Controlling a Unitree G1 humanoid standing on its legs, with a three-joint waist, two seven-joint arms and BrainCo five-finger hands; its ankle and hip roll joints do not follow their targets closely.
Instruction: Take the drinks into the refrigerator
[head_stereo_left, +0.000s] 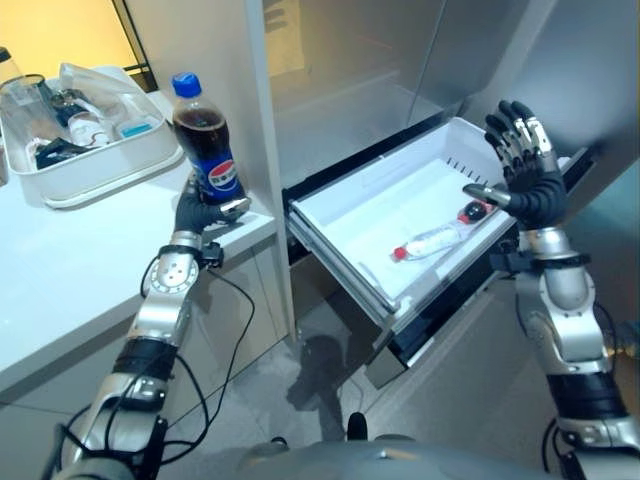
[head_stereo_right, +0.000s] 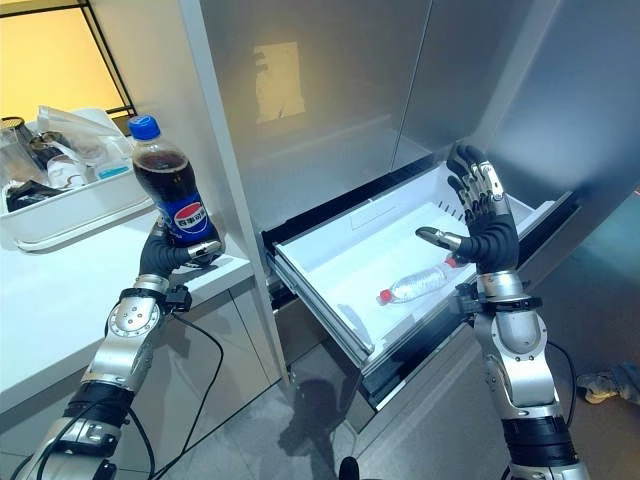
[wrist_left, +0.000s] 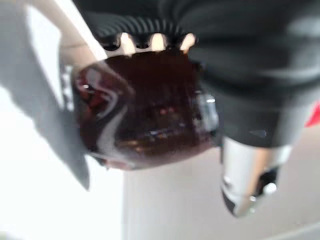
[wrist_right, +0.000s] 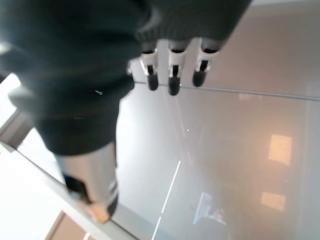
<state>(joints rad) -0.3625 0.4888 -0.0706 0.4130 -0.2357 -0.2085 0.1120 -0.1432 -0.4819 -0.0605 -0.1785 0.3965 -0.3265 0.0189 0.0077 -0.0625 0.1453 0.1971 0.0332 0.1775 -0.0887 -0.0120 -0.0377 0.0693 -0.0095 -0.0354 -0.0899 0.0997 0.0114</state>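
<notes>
The left hand (head_stereo_left: 203, 212) is open around a cola bottle (head_stereo_left: 205, 145) upright on the counter (head_stereo_left: 70, 270) near its edge. The right hand (head_stereo_left: 525, 165) hovers, fingers spread, above the open drawer (head_stereo_left: 345, 215) holding a water bottle (head_stereo_left: 432, 241).

Cola bottle (head_stereo_left: 206, 140) upright on counter near edge, left hand (head_stereo_left: 200, 210) open around it; tray (head_stereo_left: 90, 165) behind; water bottle (head_stereo_left: 432, 240) lying in open drawer (head_stereo_left: 350, 215) at right.
</notes>
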